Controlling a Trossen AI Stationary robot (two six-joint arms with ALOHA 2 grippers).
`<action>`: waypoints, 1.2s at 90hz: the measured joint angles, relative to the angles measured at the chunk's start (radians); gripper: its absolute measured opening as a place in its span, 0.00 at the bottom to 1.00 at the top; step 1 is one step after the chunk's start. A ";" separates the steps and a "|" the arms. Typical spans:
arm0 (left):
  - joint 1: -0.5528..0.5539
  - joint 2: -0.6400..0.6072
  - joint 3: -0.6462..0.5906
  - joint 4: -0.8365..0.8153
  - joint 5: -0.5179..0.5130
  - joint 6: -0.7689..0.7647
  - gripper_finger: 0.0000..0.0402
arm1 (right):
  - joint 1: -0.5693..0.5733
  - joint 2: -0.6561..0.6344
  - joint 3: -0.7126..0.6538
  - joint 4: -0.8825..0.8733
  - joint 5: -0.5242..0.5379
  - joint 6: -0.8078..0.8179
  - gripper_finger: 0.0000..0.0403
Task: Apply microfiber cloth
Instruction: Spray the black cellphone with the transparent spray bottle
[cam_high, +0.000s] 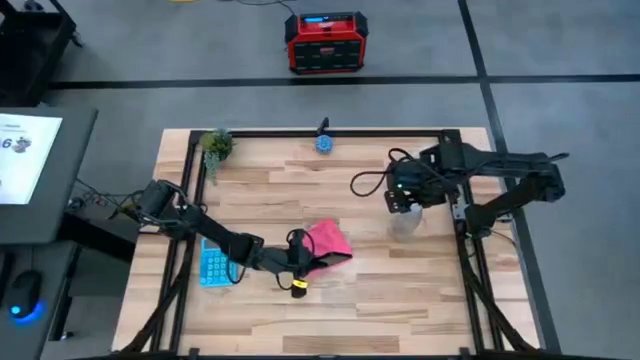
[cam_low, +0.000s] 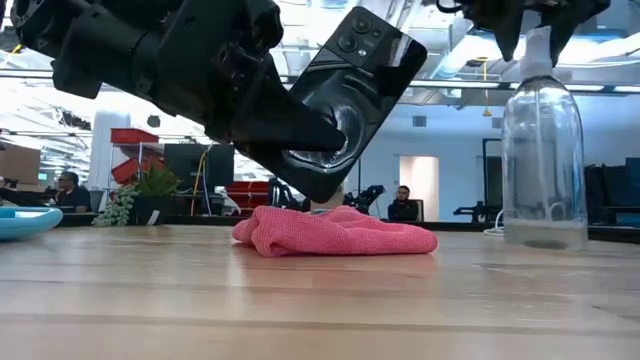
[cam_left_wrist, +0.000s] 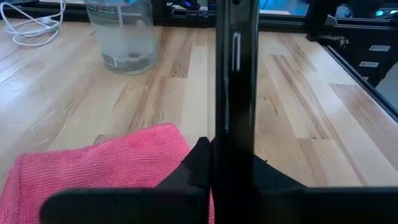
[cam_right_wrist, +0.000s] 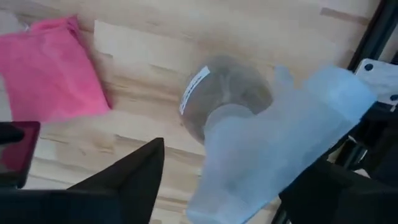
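Note:
The pink microfiber cloth (cam_high: 330, 242) lies bunched on the wooden table near its middle; it also shows low on the table as the cloth (cam_low: 335, 232). My left gripper (cam_high: 300, 264) is at the cloth's near-left edge, shut on a black phone (cam_low: 350, 95) that is tilted just above the cloth. Toward the right, a clear spray bottle (cam_low: 543, 160) stands upright on its base. My right gripper (cam_right_wrist: 242, 180) hangs open over it. Its fingers stand on either side of the spray head (cam_right_wrist: 280, 137), and I cannot tell whether they touch it. My left gripper pinches the phone's front and back faces (cam_left_wrist: 236, 146) between its two fingers, at the phone's lower part. The phone stands edge-on in the wrist view and runs away from the fingers. It is lifted and tilted, camera end (cam_low: 372, 38) up. Its low corner (cam_low: 318, 190) is close over the cloth; I cannot tell whether it touches.
A light-blue calculator (cam_high: 213, 263) lies left of the cloth, under my left arm. A small plant (cam_high: 215, 146) and a blue object (cam_high: 324, 143) sit at the far edge. A black frame (cam_high: 470, 250) borders the table. Bare wood lies near and right of the cloth.

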 joint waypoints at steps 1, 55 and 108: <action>0.000 0.000 0.000 0.000 0.000 0.000 0.02 | 0.000 0.000 0.000 0.000 0.000 -0.003 0.58; 0.000 0.005 0.000 0.004 -0.018 -0.014 0.02 | 0.351 -0.003 0.081 0.003 -0.011 0.163 0.20; 0.001 0.006 0.000 0.068 -0.311 -0.026 0.02 | 0.695 0.355 0.361 0.000 0.166 0.351 0.20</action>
